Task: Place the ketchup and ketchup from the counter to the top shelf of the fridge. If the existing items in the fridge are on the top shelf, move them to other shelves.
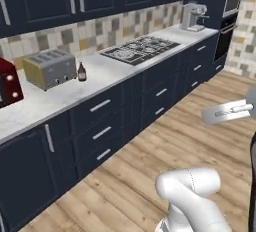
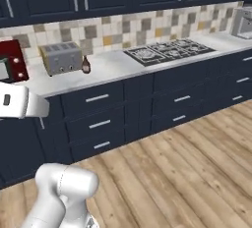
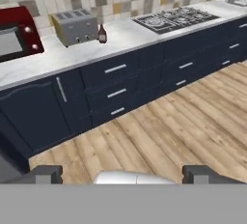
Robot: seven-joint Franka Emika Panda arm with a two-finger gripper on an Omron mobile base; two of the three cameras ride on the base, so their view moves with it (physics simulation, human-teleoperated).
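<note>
We count one dark maroon ketchup bottle (image 1: 81, 71) upright on the counter (image 1: 60, 98), just beside the silver toaster (image 1: 49, 68) on its stove side. One toaster, one red microwave (image 3: 17, 34) (door shut, contents not visible), one gas hob (image 2: 169, 50), one coffee machine (image 1: 193, 16). Three stacked drawers (image 3: 116, 92) below the bottle are shut. The gripper (image 3: 123, 174) hangs over the wood floor (image 3: 169, 131), well apart from the bottle, jaws spread wide, holding nothing.
</note>
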